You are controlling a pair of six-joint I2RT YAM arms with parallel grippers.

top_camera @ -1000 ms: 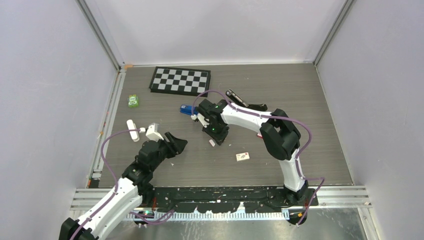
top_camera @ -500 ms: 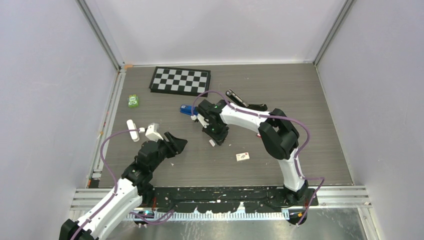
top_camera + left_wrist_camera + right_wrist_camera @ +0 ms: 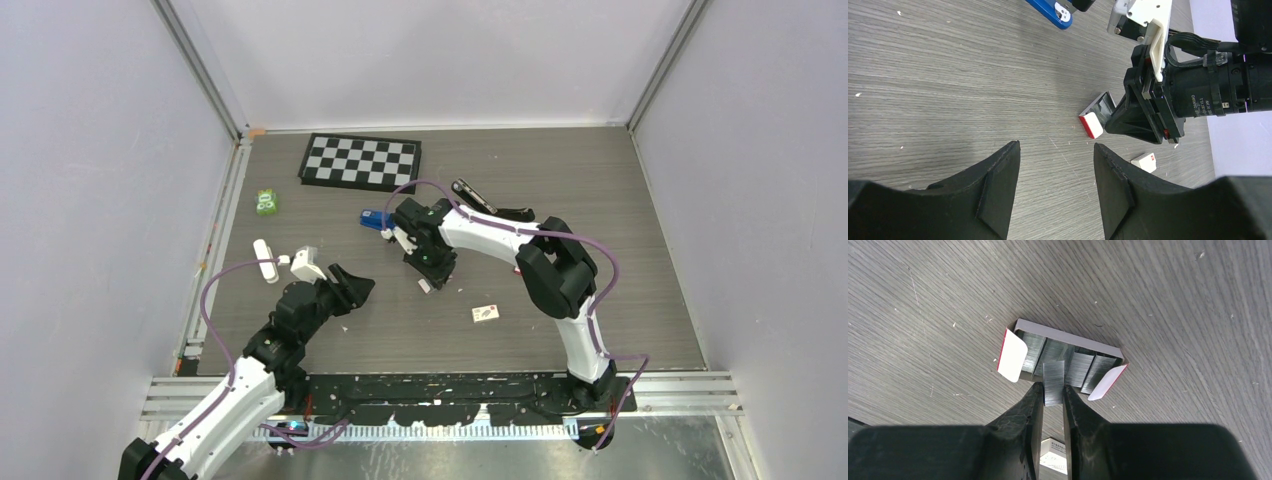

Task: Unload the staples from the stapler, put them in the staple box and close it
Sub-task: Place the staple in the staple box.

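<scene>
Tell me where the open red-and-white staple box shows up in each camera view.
Top external: the open staple box is a small pale speck mid-table, just under the right claw.
Left wrist: right of centre, against that claw.
Right wrist: centre, just beyond the claw tips pinching a staple strip.
Shared landmark: the small whitish box, close by in all three.

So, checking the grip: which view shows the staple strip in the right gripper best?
The right wrist view: the staple strip sits clamped in the right gripper, just over the open box of staples. The left wrist view shows only the box's end behind that gripper; in the top view the strip is too small to tell.
</scene>
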